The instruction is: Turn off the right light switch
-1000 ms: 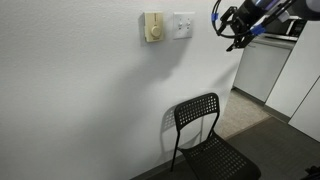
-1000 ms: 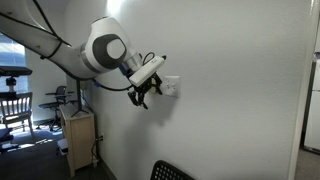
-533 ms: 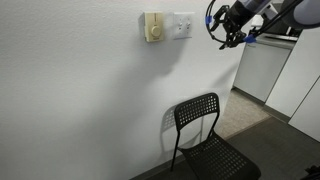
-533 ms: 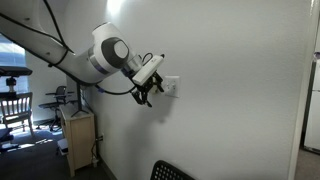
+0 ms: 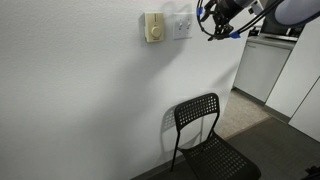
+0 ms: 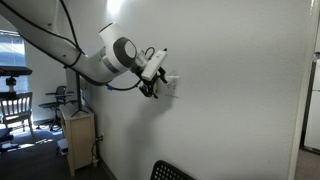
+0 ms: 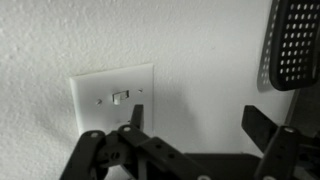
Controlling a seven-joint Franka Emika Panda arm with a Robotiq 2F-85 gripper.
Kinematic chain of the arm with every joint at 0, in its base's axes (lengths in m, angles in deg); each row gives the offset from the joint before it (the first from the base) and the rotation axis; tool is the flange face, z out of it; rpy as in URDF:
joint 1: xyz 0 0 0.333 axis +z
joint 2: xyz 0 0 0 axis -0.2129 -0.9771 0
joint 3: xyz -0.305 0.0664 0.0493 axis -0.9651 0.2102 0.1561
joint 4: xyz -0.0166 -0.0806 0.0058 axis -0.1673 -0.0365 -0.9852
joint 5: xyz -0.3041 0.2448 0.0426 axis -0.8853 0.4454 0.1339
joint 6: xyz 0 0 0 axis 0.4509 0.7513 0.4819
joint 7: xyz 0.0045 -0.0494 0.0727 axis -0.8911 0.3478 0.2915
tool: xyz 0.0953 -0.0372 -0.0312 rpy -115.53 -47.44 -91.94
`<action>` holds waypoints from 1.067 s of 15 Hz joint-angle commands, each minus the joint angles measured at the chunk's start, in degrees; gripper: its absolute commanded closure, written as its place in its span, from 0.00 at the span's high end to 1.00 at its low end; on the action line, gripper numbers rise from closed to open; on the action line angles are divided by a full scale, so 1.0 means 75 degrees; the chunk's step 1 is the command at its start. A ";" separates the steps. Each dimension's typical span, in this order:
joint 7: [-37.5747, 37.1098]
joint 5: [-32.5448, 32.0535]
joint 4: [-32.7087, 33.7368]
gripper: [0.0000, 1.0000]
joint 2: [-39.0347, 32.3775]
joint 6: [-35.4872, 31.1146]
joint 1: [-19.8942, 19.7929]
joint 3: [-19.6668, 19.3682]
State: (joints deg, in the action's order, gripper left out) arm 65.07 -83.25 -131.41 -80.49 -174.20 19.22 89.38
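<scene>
The right light switch (image 5: 181, 24) is a small white square plate on the white wall, just right of a cream-yellow plate with a round knob (image 5: 152, 27). It also shows in an exterior view (image 6: 172, 84). My gripper (image 5: 214, 20) is open and empty, a short way to the right of the switch at about its height, fingers pointing at the wall. In the wrist view the switch plate (image 7: 114, 100) fills the left side. One finger overlaps its lower edge, and the space between the gripper's fingers (image 7: 197, 122) shows only bare wall.
A black perforated chair (image 5: 205, 130) stands on the floor below the switch; its back shows in the wrist view (image 7: 295, 45). White cabinets (image 5: 262, 65) stand to the right. A wooden chair (image 6: 12, 105) and small cabinet (image 6: 80, 135) stand beyond the arm (image 6: 118, 55).
My gripper has moved left and slightly up along the wall, closer to the white switch plate. It has stayed open.
</scene>
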 commanded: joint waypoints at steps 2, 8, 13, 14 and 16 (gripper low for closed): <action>0.0284 -0.0137 0.0597 1.00 -0.0585 -0.0758 -0.0206 -0.0007; 0.2310 0.1857 0.1013 1.00 -0.1252 -0.1414 -0.0273 0.0349; 0.2951 0.2374 0.1358 1.00 -0.1401 -0.1387 -0.0322 0.0357; 0.2870 0.2259 0.1387 1.00 -0.1362 -0.1357 -0.0304 0.0265; 0.2793 0.2214 0.1420 1.00 -0.1351 -0.1323 -0.0318 0.0182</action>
State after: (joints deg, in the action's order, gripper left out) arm 84.80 -66.50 -121.93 -90.05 -183.93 17.71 91.19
